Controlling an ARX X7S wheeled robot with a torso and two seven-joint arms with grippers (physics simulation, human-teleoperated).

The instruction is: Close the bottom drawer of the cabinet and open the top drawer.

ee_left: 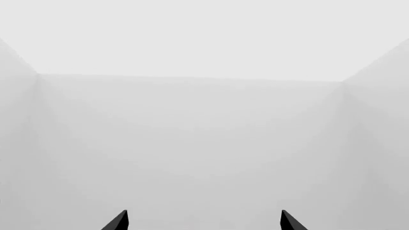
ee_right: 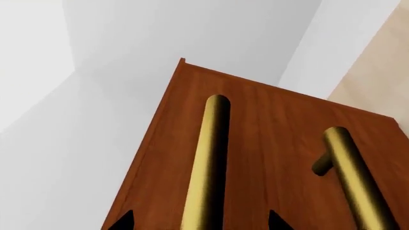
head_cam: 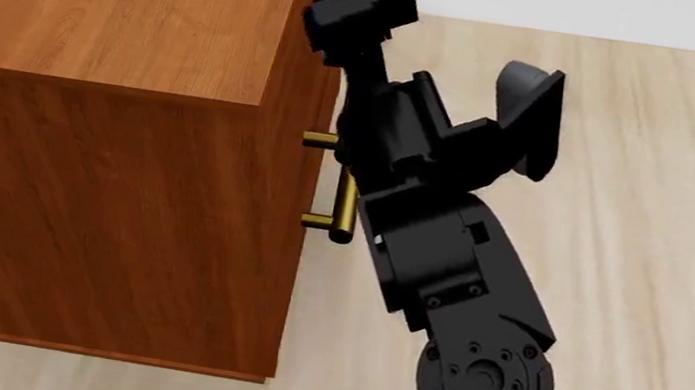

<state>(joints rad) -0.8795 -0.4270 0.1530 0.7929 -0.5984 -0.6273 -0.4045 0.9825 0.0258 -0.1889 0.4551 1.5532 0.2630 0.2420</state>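
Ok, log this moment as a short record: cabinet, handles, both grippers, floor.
cabinet: reddish-brown wood-grain cabinet, seen from above and from the side in the head view
handles: brass bar handles on the front face; two bars in the right wrist view
right gripper: right gripper open, one brass bar between its fingertips, not clamped
left gripper: left gripper open, facing plain white walls, holding nothing
drawer states: cannot tell from these views
floor: light wood planks

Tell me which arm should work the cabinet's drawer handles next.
The right. Its claw is open astride a brass bar handle on the cabinet front. The left claw faces only blank wall, away from the cabinet.
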